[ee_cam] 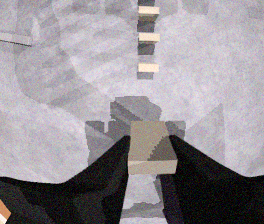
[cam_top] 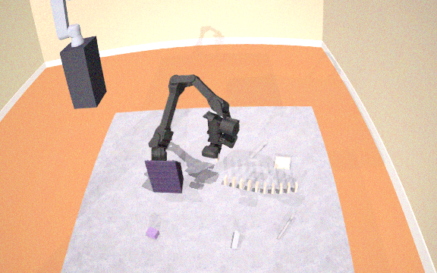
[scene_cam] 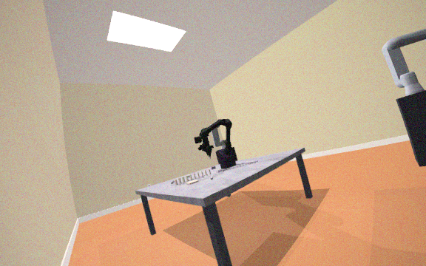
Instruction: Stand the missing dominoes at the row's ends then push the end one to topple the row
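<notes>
My gripper (cam_top: 218, 158) (scene_cam: 209, 155) (ee_cam: 149, 141) is shut on a cream domino (ee_cam: 153, 141), which hangs between the fingertips above the table. Its lower part barely shows below the gripper in the top view. Several cream dominoes stand upright in a slightly curved row (cam_top: 256, 186). The gripper is above and beyond the row's left end in the top view. In the wrist view the nearest standing domino (ee_cam: 148, 67) is ahead of the held one, apart from it, with two more behind it. No other loose domino can be made out for certain.
A flat cream square (cam_top: 282, 162) (scene_cam: 192, 182) and a thin stick (cam_top: 259, 150) (ee_cam: 10, 38) lie on the row's far side in the top view. A second stick (cam_top: 286, 227), a white block (cam_top: 235, 240) and a purple cube (cam_top: 152, 233) lie nearer. A dark purple box (cam_top: 165, 177) is at the arm's base.
</notes>
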Robot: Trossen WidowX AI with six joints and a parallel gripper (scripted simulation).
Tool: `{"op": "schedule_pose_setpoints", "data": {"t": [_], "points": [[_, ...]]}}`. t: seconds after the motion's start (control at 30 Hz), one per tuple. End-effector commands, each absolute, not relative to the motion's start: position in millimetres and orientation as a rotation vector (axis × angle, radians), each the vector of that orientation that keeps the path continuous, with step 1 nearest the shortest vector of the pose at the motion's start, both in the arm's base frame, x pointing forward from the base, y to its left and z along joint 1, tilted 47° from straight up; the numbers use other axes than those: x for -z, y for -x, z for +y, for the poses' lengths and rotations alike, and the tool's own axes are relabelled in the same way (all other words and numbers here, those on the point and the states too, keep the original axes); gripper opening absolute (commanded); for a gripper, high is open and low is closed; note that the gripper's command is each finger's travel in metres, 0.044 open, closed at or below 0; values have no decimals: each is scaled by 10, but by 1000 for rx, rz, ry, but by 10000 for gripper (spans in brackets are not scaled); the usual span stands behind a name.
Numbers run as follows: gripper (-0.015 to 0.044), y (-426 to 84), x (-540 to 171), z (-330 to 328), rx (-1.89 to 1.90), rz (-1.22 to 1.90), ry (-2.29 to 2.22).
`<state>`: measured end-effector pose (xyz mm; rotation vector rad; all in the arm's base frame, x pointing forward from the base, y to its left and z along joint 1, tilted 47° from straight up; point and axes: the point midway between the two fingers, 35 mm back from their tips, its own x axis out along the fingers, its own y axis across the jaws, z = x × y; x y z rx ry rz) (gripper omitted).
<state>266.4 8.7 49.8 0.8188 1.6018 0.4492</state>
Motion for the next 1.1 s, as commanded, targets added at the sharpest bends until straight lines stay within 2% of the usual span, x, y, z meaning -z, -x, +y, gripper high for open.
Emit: {"op": "schedule_pose_setpoints", "data": {"t": [0.0,1.07], "points": [[107,-2642,-460,65,-425,1618,-843],[107,-2590,450,1036,-430,1617,-848]]}}
